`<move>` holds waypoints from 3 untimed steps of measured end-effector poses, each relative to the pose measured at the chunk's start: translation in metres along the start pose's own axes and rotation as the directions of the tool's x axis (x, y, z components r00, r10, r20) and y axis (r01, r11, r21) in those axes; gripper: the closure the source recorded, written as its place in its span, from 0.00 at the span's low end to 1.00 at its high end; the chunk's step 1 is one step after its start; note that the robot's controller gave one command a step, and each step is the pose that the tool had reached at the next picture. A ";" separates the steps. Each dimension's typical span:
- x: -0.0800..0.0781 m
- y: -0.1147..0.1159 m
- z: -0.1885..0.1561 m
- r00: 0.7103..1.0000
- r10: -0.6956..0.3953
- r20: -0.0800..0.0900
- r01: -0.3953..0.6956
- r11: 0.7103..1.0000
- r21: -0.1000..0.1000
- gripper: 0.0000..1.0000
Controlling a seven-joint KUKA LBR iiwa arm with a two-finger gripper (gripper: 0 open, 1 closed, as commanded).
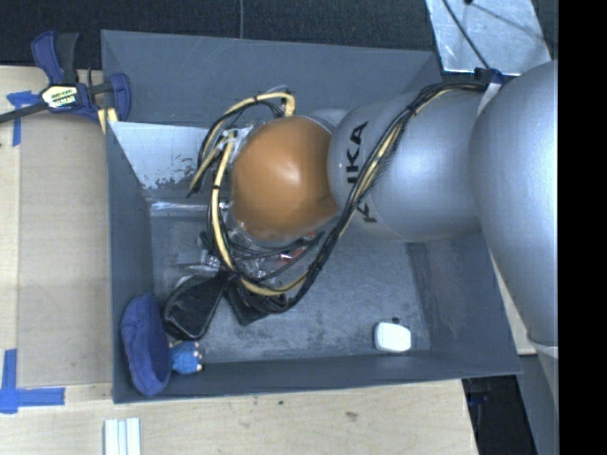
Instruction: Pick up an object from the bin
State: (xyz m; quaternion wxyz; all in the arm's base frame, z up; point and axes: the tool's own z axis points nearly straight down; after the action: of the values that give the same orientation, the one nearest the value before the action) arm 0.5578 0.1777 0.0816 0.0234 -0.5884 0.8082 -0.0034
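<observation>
The black letters [355, 146] "KA" read on the arm's silver link [427, 173], above and to the right of the gripper [232, 278], just right of the orange wrist cover [280, 178]; cables [410, 102] cross the rest of the word.

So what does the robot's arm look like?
It is a fat, rounded silver-grey metal arm with black KUKA lettering. A shiny orange dome-shaped cover caps its wrist, and yellow and black cables loop around that cover and run up the arm.
</observation>
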 end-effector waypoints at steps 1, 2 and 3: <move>0.002 -0.003 -0.006 1.000 0.001 -0.011 -0.001 1.000 0.000 1.00; 0.005 0.003 -0.007 1.000 0.000 -0.009 0.000 1.000 0.006 1.00; 0.001 -0.002 -0.070 1.000 0.003 -0.027 -0.004 1.000 -0.025 1.00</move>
State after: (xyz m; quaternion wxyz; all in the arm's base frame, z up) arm 0.5561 0.1745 0.1513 0.0051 -0.5873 0.8094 -0.0015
